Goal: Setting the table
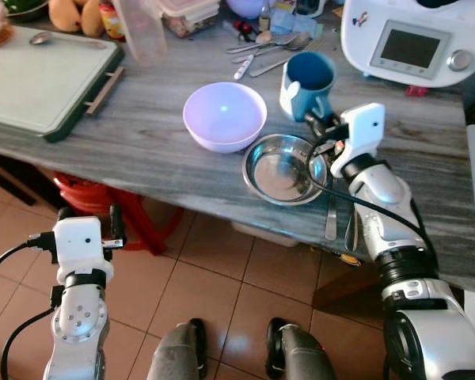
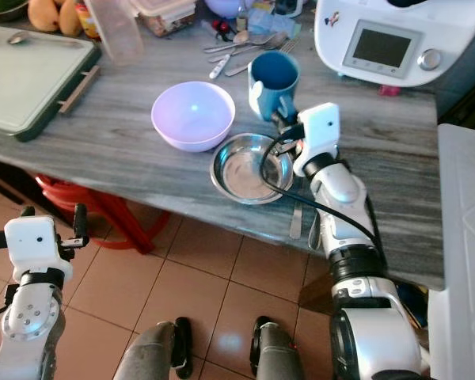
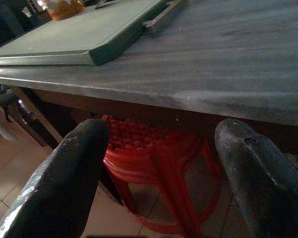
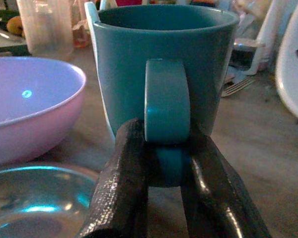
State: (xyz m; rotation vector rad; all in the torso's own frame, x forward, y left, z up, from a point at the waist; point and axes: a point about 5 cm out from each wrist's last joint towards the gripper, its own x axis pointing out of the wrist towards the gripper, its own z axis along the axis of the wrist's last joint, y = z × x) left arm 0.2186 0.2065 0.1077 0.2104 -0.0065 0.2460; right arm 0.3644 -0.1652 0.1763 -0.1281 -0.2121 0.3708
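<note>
A teal mug (image 1: 309, 82) is held upright just above the grey table (image 1: 158, 150), behind a steel bowl (image 1: 283, 169). My right gripper (image 4: 167, 163) is shut on the mug's handle (image 4: 167, 101), one black finger (image 4: 120, 188) on each side of it. A lilac bowl (image 1: 224, 115) sits left of the mug. A knife and spoon (image 1: 337, 223) lie at the front edge, beside my right arm. My left gripper (image 1: 85, 225) hangs open in front of the table's edge, over the tiled floor, with nothing between its fingers (image 3: 64, 173).
A green cutting board (image 1: 43, 79) lies at the table's left. Loose cutlery (image 1: 271, 49), a clear plastic cup (image 1: 140, 30) and containers crowd the back. A white kitchen machine (image 1: 416, 39) stands at the back right. A red stool (image 3: 159, 163) sits under the table.
</note>
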